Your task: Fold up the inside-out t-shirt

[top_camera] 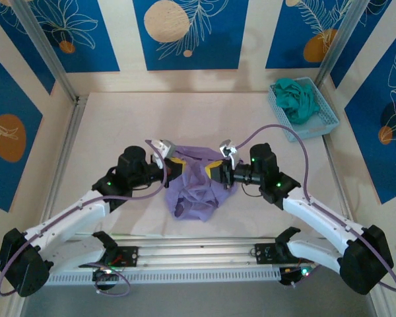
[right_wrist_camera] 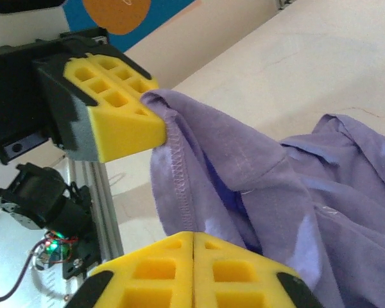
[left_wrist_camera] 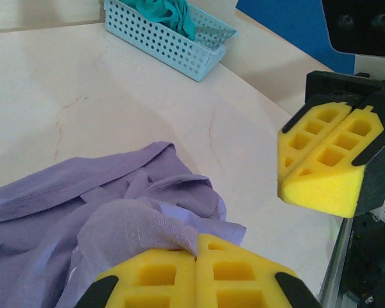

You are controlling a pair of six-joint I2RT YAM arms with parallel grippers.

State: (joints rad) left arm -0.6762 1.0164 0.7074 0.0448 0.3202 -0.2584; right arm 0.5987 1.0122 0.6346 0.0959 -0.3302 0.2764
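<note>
The lavender t-shirt (top_camera: pixel 195 191) lies crumpled at the table's middle, between the two arms. My left gripper (top_camera: pixel 173 165) is shut on a fold of it, and the cloth (left_wrist_camera: pixel 147 224) rises into the seam between the yellow pads (left_wrist_camera: pixel 196 250). My right gripper (top_camera: pixel 218 170) faces it from the right with its pads pressed together (right_wrist_camera: pixel 192 237). In the right wrist view a stitched hem of the t-shirt (right_wrist_camera: pixel 179 173) hangs from the left gripper's pad (right_wrist_camera: pixel 115 122) down to the right pads' tips. In the left wrist view the right gripper (left_wrist_camera: pixel 295 186) is above bare table with no cloth in it.
A light blue perforated basket (top_camera: pixel 320 122) holding a teal garment (top_camera: pixel 297 99) stands at the back right, also seen as the basket (left_wrist_camera: pixel 173 48) in the left wrist view. Metal rails (top_camera: pixel 198 254) run along the near edge. Walls enclose the table on three sides.
</note>
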